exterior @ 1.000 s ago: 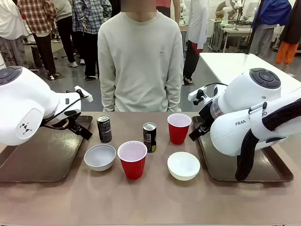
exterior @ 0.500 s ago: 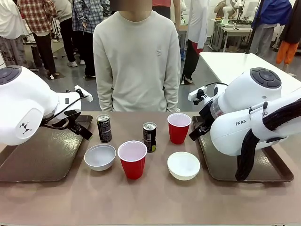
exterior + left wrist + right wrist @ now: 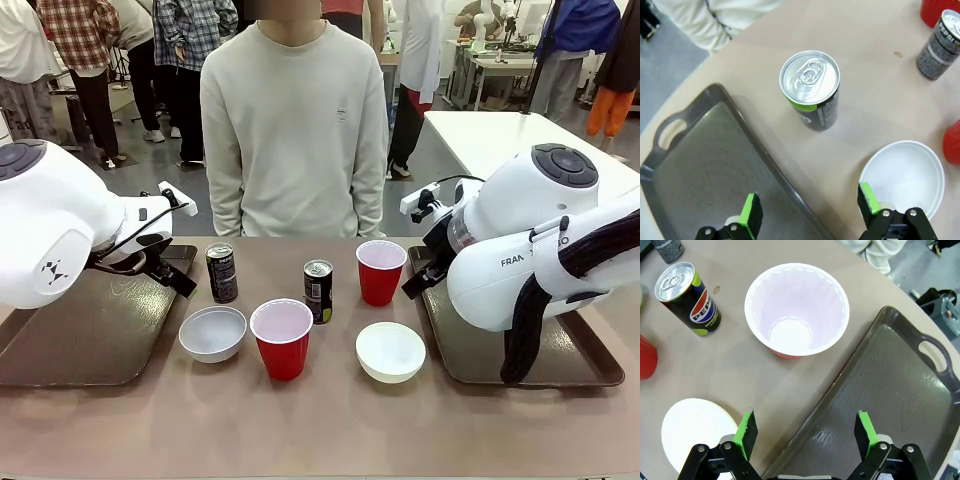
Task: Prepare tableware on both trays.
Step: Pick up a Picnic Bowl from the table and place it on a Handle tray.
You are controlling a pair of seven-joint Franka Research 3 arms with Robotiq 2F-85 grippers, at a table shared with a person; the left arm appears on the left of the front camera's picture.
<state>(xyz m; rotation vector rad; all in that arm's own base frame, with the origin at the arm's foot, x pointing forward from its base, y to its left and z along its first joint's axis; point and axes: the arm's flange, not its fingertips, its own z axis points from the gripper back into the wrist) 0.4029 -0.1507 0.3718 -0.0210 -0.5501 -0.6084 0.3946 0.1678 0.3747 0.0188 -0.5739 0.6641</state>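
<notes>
Trays: left tray (image 3: pixel 95 335) and right tray (image 3: pixel 470 355), both bare.
Grippers: left gripper (image 3: pixel 809 202) and right gripper (image 3: pixel 805 432) spread wide, empty.
Tableware: near cup (image 3: pixel 282 340), far cup (image 3: pixel 380 273), left bowl (image 3: pixel 212 333), right bowl (image 3: pixel 390 351), left can (image 3: pixel 221 273) and middle can (image 3: pixel 318 291), all on the tabletop between the trays.
Change: nothing has moved; loading looks unstarted.

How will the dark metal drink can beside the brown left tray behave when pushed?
The dark metal drink can is tall and narrow, so a high push may tip it; then it might roll. Its tab looks unopened, so probably heavy and stiff.
</notes>
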